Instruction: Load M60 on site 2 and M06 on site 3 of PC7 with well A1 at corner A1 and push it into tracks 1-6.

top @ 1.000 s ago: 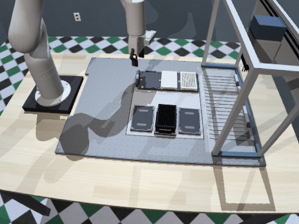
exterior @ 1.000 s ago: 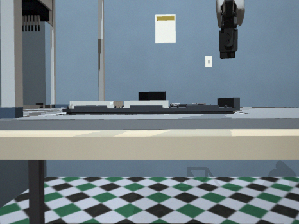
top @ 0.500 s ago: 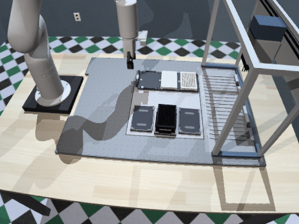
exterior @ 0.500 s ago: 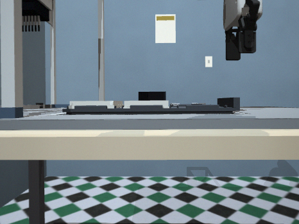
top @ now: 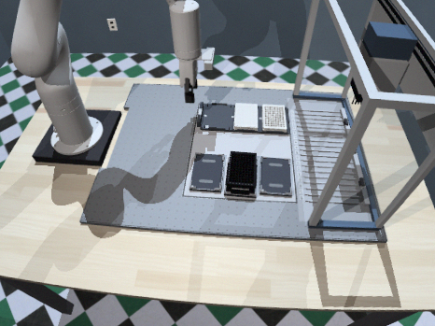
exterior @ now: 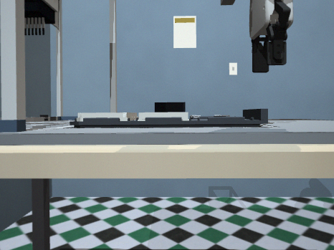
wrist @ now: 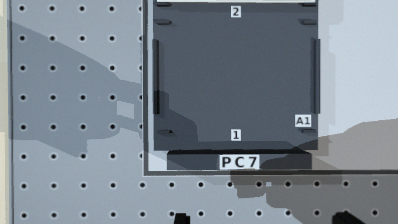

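The plate carrier PC7 (top: 243, 117) lies on the apron in front of the rails (top: 327, 156). Its site 1 (wrist: 235, 80), next to the handle (wrist: 239, 161), is empty. The white 384-well plate M60 (top: 245, 116) sits on site 2 and the 96-well plate M06 (top: 273, 118) on site 3. The black deep-well block M09 (top: 242, 174) sits in the middle nest. My gripper (top: 189, 94) hangs open and empty, high above the deck, just off the carrier's handle end. It also shows in the side view (exterior: 269, 59), and only its fingertips show in the wrist view (wrist: 262, 219).
The nests to either side of M09, S1 (top: 206, 172) and S3 (top: 275, 175), are empty. The instrument's tall frame (top: 355, 93) stands over the rails at the right, with a blue head (top: 388, 39) up in it. The arm's base (top: 75, 135) stands at the left.
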Tool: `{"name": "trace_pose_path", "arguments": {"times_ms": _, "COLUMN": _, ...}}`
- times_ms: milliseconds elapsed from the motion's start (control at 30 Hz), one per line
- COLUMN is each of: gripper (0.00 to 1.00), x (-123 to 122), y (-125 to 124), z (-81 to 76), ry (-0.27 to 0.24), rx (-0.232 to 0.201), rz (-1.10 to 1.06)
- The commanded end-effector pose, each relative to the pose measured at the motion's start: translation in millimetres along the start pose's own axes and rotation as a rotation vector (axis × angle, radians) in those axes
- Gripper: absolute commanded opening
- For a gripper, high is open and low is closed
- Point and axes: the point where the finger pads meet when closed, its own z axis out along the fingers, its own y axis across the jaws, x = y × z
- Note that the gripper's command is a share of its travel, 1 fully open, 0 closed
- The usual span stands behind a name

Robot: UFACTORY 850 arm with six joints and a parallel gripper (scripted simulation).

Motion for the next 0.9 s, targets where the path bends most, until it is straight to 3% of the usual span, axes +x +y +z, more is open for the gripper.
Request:
{"name": "trace_pose_path", "arguments": {"times_ms": 0, "gripper": 0.82, "x": 0.9, "y": -0.3, "z": 4.2, "ry": 0.002, "rx": 0.001, "rz": 0.000}}
{"name": "trace_pose_path", "arguments": {"times_ms": 867, "gripper": 0.82, "x": 0.9, "y": -0.3, "z": 42.6, "ry": 0.002, "rx": 0.001, "rz": 0.000}}
